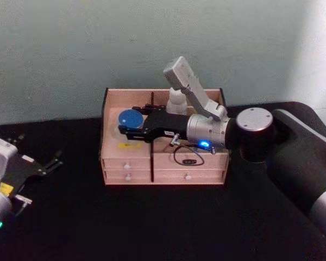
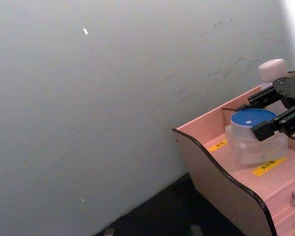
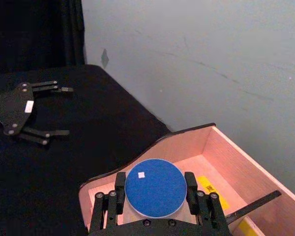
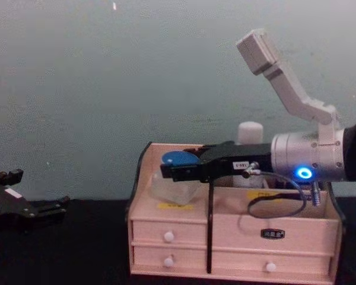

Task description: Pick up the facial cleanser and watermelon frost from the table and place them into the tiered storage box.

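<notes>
Gripping watermelon frost [image 3: 153, 188], right end effector [image 3: 155, 197], closed

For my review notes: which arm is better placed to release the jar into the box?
Right. The right gripper straddles the jar over the box's left compartment, fingers on both sides. The left gripper sits open over the table, well off to the left.

Right arm [image 1: 293, 157]: dark grey rounded shell, silver-capped joint, silver cylindrical wrist with a glowing blue ring light, pale grey angular camera bracket on top, thin black cable looped beneath. Right gripper [image 4: 169, 172]: matte black, flat linked fingers with small screws, small white label on the body. Left gripper [image 3: 51, 110]: same black linkage build, white sticker, pale grey wrist housing with a yellow tag and green light.
</notes>
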Tool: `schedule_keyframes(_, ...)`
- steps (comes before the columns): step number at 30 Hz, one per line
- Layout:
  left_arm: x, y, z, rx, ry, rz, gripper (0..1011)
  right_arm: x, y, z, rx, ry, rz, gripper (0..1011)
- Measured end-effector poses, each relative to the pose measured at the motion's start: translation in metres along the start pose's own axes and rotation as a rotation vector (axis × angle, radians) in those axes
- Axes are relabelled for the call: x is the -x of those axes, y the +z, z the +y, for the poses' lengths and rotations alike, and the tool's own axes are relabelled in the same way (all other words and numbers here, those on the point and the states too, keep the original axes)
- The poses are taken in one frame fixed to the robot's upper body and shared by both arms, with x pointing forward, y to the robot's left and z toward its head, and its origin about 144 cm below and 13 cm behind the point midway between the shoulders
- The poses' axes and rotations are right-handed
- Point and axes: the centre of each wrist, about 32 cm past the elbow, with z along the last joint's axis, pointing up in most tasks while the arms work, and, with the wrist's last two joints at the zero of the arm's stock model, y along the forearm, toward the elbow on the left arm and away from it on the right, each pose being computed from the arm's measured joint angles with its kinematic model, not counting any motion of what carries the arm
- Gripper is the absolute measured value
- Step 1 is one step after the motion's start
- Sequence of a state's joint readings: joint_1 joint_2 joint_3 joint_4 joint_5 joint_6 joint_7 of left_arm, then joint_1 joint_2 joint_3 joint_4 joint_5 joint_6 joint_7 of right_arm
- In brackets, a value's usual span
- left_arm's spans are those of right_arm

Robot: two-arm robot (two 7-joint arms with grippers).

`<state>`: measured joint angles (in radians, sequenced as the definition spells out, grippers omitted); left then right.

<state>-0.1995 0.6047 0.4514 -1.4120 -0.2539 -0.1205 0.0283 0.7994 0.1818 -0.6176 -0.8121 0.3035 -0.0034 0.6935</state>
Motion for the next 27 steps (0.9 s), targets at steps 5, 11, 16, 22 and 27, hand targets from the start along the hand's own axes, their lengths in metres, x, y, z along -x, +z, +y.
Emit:
schedule_keyframes(5,0.0000,0.0000,0.0000,0.000,0.000,0.000,1001,0.0001,0.0000,0.0000,0.000,0.000,0.000,724)
schedule_keyframes(11,0.0000,0.0000,0.0000,0.000,0.000,0.000,1001,0.0003,0.0000,0.0001,0.000,0.001,0.001,872)
schedule_keyframes(16,0.0000,0.0000,0.0000,0.000,0.000,0.000,1001,0.0004,0.0000,0.0001,0.000,0.001,0.001,997)
schedule_keyframes(22,0.0000,0.0000,0.0000,0.000,0.000,0.000,1001,0.0003,-0.0002,-0.0001,0.001,0.001,0.002,1002)
schedule_keyframes(27,0.0000,0.0000,0.0000,0.000,0.000,0.000,1001,0.0020,0.0006,-0.0022,-0.011,0.001,-0.008,1002)
